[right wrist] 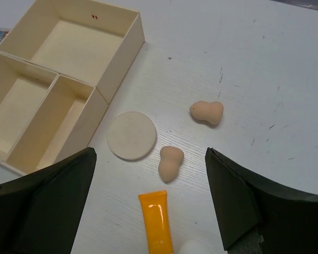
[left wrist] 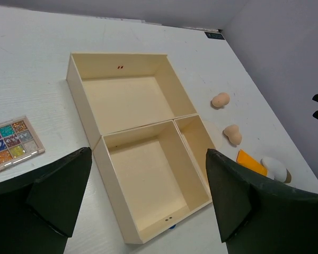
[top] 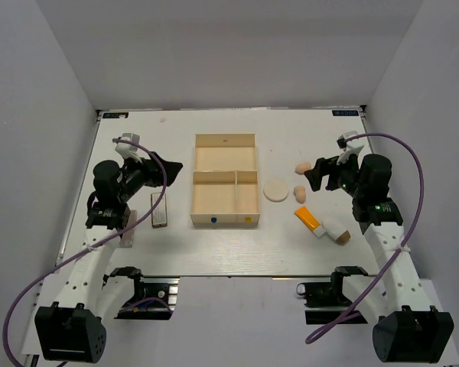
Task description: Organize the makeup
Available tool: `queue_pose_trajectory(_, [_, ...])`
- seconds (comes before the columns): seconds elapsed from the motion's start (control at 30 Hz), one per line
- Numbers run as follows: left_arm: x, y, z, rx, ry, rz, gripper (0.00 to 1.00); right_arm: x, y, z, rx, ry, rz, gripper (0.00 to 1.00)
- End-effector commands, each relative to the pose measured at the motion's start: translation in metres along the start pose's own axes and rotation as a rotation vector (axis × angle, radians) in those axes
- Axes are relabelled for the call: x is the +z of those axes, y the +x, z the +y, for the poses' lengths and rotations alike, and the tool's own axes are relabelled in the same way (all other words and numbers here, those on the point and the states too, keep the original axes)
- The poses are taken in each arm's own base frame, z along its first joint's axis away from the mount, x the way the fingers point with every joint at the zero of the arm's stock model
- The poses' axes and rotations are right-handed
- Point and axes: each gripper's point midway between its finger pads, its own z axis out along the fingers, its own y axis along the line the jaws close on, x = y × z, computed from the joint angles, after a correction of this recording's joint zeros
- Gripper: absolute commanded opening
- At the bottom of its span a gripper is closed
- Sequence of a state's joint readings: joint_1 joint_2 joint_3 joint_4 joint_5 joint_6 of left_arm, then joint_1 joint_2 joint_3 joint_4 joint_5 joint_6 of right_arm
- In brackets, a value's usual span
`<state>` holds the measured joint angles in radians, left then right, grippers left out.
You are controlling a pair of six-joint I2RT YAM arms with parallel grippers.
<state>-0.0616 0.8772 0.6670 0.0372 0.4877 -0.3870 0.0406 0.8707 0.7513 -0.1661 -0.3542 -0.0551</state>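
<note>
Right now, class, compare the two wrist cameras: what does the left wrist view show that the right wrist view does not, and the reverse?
Only the left wrist view: the palette, its glitter pans in full; the right wrist view catches just a sliver at its edge. Only the right wrist view: the cream round pad in full. Both: the wooden tray, the far sponge, the near sponge and the orange tube.
</note>
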Motion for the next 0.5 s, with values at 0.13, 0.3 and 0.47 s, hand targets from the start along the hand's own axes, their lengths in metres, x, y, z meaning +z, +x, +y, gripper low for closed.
queue_pose_trajectory(0.13, [0.002,-0.008,-0.003,0.027,0.015,-0.004,0.98,-0.002,-0.003,0.005,-0.116,-0.045,-0.033,0.89])
queue_pose_trajectory(0.3, [0.007,-0.005,0.006,0.016,-0.021,0.020,0.98,-0.001,0.007,0.010,-0.174,-0.095,-0.001,0.89])
queue_pose_trajectory(0.47, [0.012,0.009,0.025,-0.016,-0.107,0.090,0.90,0.003,0.014,0.014,-0.228,-0.138,0.037,0.89])
